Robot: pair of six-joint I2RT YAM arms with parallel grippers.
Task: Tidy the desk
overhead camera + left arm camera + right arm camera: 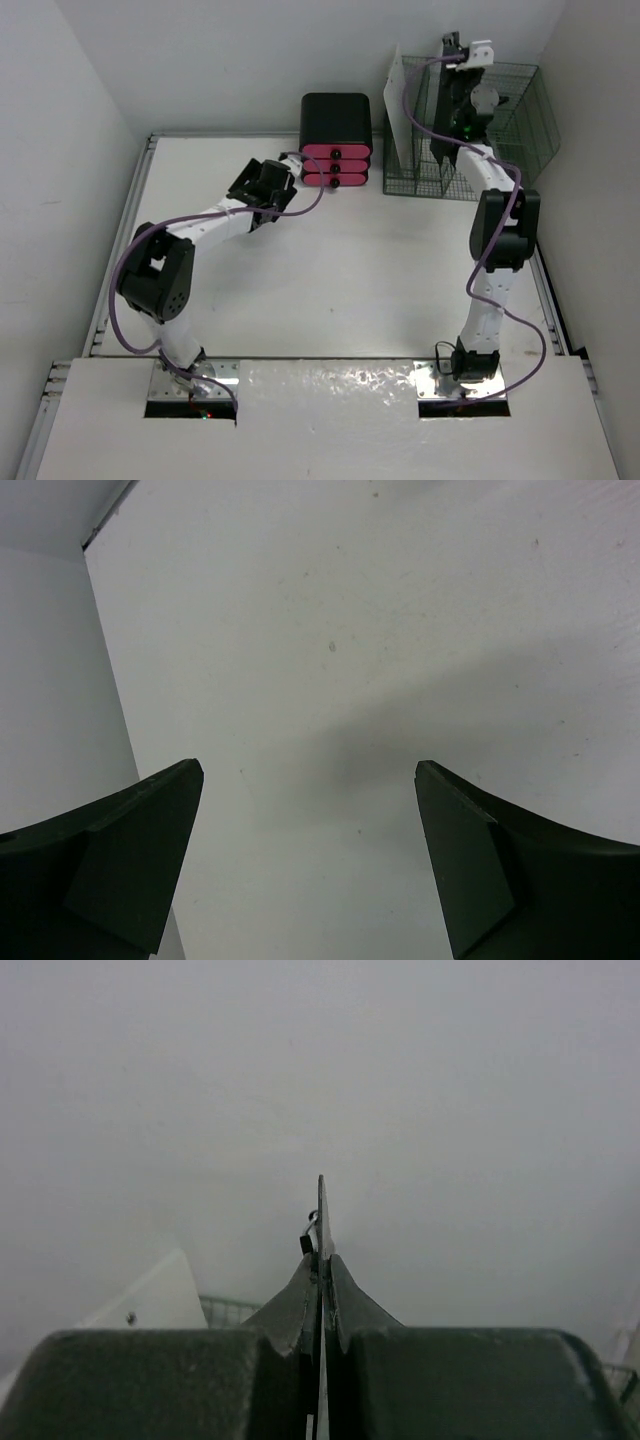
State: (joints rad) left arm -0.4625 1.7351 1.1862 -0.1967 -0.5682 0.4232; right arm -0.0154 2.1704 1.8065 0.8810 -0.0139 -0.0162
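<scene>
Desk (350, 270) fills frame centre. L gripper (310, 770) spread wide over it, by pink drawers (336, 165) top centre. R gripper (322, 1260) pinching thin sheet (324, 1210) edge-on, over wire basket (540, 125) upper right.

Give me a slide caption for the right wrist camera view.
Right gripper shut on a thin flat sheet seen edge-on, wire basket low behind it.
</scene>
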